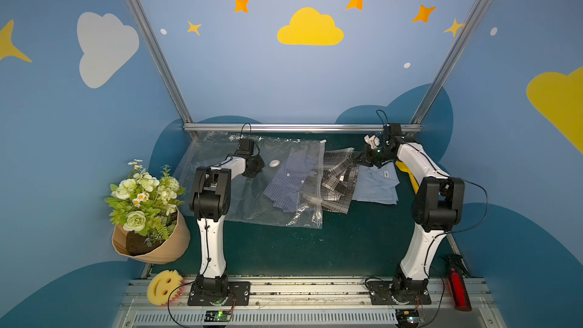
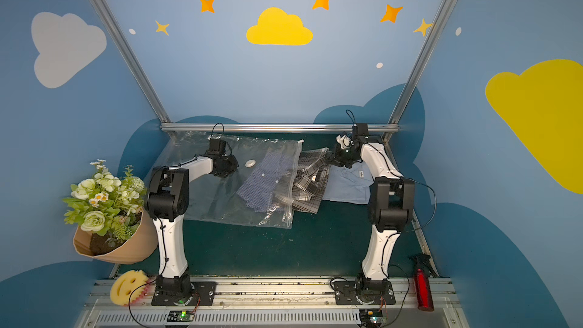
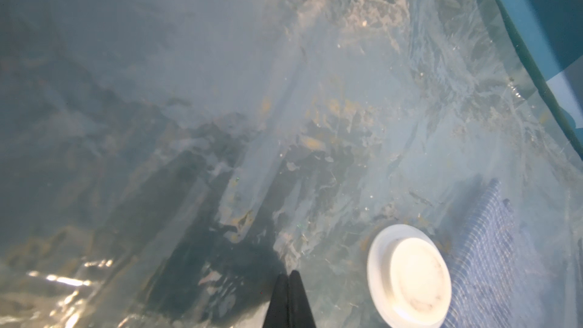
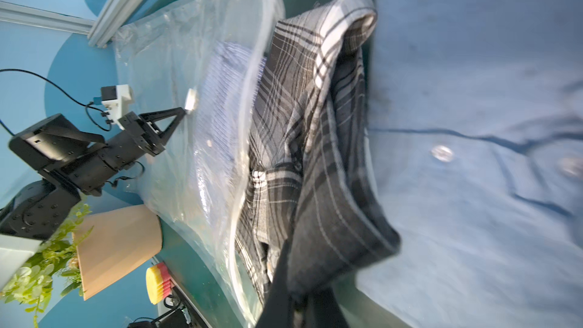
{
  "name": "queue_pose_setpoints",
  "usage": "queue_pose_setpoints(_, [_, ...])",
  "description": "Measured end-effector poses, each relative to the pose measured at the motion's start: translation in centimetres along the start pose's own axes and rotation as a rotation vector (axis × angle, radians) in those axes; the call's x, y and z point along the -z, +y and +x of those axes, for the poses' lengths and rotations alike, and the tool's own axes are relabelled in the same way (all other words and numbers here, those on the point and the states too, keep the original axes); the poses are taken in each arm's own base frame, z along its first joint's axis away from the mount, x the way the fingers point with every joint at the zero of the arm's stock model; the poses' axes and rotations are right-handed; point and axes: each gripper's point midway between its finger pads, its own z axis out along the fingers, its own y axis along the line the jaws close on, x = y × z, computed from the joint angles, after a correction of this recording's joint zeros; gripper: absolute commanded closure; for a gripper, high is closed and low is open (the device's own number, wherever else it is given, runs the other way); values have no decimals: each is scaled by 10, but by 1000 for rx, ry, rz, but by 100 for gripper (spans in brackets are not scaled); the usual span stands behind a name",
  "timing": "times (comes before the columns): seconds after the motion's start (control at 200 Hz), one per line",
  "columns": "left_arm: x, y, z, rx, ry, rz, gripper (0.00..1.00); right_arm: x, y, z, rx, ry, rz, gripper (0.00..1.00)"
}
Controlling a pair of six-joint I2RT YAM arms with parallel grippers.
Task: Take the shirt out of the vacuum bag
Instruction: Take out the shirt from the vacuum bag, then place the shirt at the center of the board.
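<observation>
The clear vacuum bag (image 1: 239,197) lies flat on the green table, its zip edge (image 1: 320,184) toward the right. My left gripper (image 3: 289,274) is shut, and its tips rest on the bag's plastic beside the round white valve (image 3: 410,276). My right gripper (image 4: 296,298) is shut on a grey plaid shirt (image 4: 315,121). That shirt (image 1: 337,181) hangs half out of the bag's mouth. A blue checked shirt (image 1: 290,181) lies inside the bag. In both top views the right gripper (image 1: 359,159) sits just right of the bag's mouth.
A light blue shirt (image 1: 375,184) lies on the table under the right arm. A potted bouquet (image 1: 148,216) and a yellow smiley sponge (image 1: 165,285) stand at the left front. At the right front lies a red bottle (image 1: 457,288). A metal rail (image 1: 299,127) bounds the back.
</observation>
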Motion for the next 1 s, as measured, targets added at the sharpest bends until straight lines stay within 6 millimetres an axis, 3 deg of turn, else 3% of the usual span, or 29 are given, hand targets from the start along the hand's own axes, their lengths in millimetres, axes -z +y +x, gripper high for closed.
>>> queue_pose_setpoints(0.18, [0, -2, 1, -9, 5, 10, 96, 12, -35, 9, -17, 25, 75, 100])
queue_pose_setpoints(0.426, [-1, -7, 4, -34, 16, 37, 96, 27, -73, 7, -69, 3, 146, 100])
queue_pose_setpoints(0.581, [-2, -10, 7, -55, 20, 55, 94, 28, -94, 6, -98, 8, 166, 100])
queue_pose_setpoints(0.656, [-2, -14, 8, -71, 18, 63, 87, 24, -102, 7, -113, 16, 168, 100])
queue_pose_setpoints(0.741, [-1, -22, 12, -96, 20, 73, 65, 21, -109, 6, -127, 19, 170, 100])
queue_pose_setpoints(0.836, [6, -40, 28, -164, 41, 67, 46, 18, -116, 7, -144, 19, 166, 100])
queue_pose_setpoints(1.001, [31, -99, 64, -318, 70, 105, 38, 18, -129, 6, -191, 0, 143, 100])
